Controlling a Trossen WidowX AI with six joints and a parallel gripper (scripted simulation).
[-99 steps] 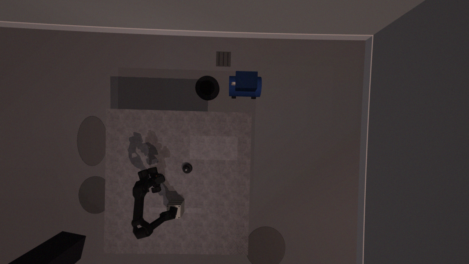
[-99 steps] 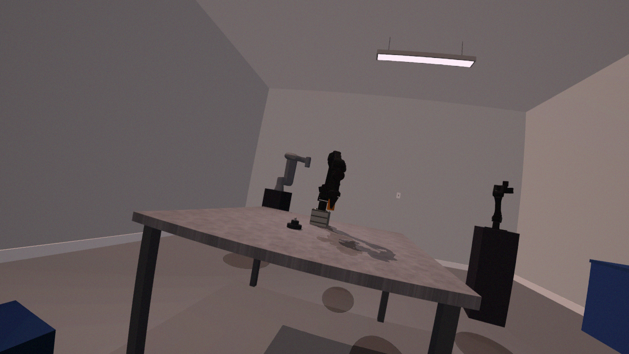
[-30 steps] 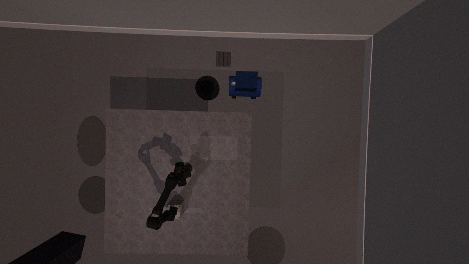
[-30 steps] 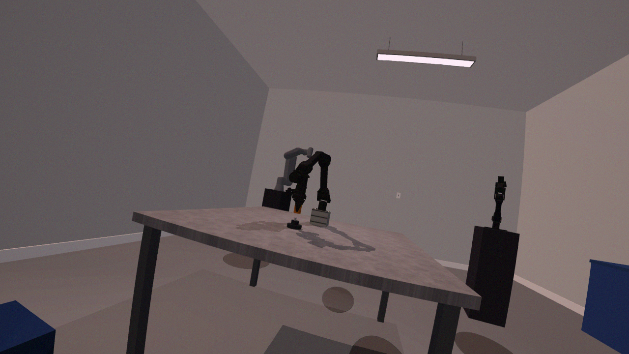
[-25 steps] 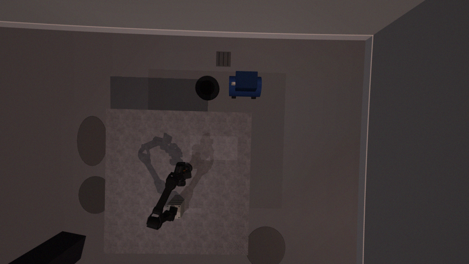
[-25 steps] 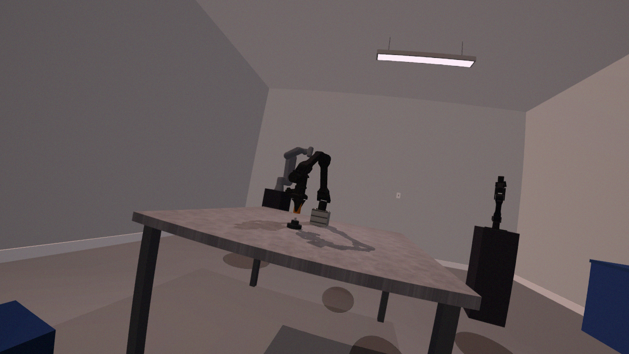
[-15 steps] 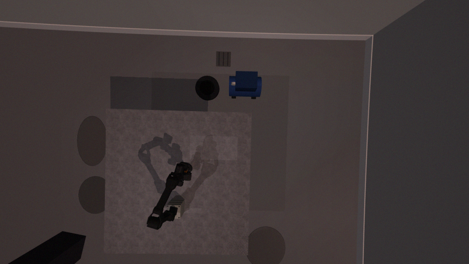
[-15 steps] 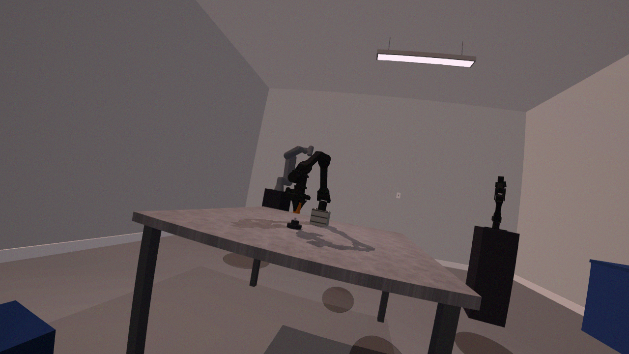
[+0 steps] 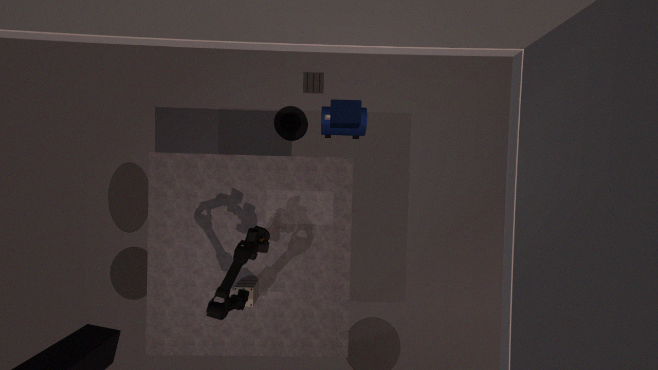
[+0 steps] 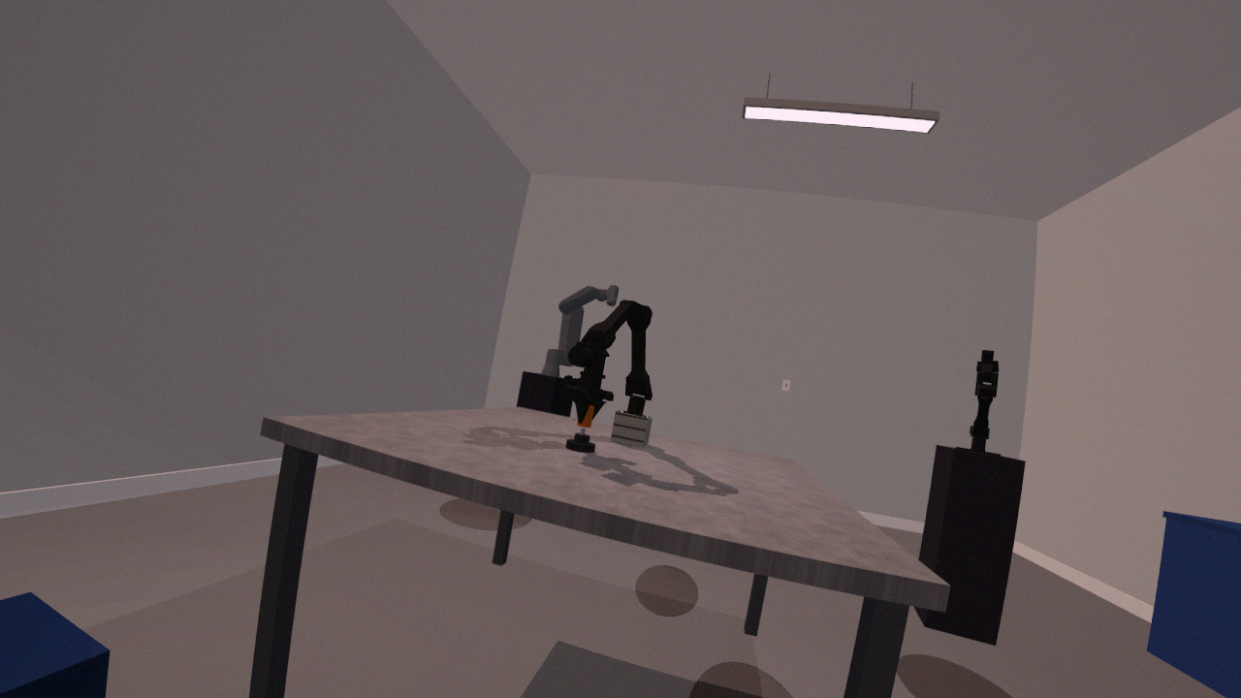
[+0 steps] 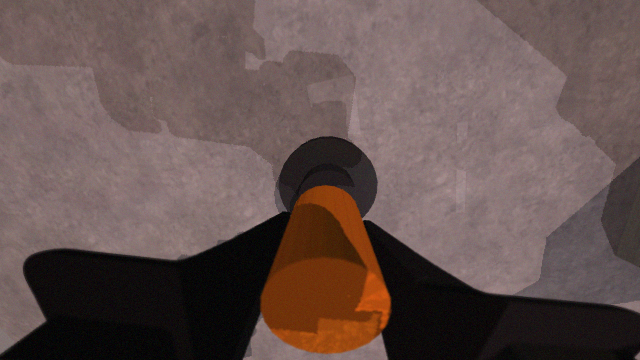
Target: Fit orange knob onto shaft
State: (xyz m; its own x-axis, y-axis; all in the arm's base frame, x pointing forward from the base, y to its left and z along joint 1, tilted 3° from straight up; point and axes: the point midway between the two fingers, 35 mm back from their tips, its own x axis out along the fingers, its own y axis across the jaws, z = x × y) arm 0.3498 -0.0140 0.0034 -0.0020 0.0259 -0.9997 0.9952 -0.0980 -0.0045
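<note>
The orange knob (image 10: 587,417) (image 11: 320,280) (image 9: 261,239) is held between the black fingers of my gripper (image 10: 587,413) (image 11: 325,223), which is shut on it. The black round pedestal (image 10: 580,445) (image 11: 367,185) stands on the table below the knob. In the exterior view the silver shaft (image 10: 582,431) shows as a short bit between the knob's lower end and the pedestal. In the wrist view the knob hides the shaft and the near part of the pedestal. The knob's hole and the shaft's flat side are hidden, so I cannot tell whether they line up.
The arm's grey base block (image 9: 251,294) (image 10: 631,428) stands on the table (image 9: 184,335) (image 10: 390,451) close to the pedestal. Arm shadows lie across the table top. Other arms on dark stands and blue objects are away from the table.
</note>
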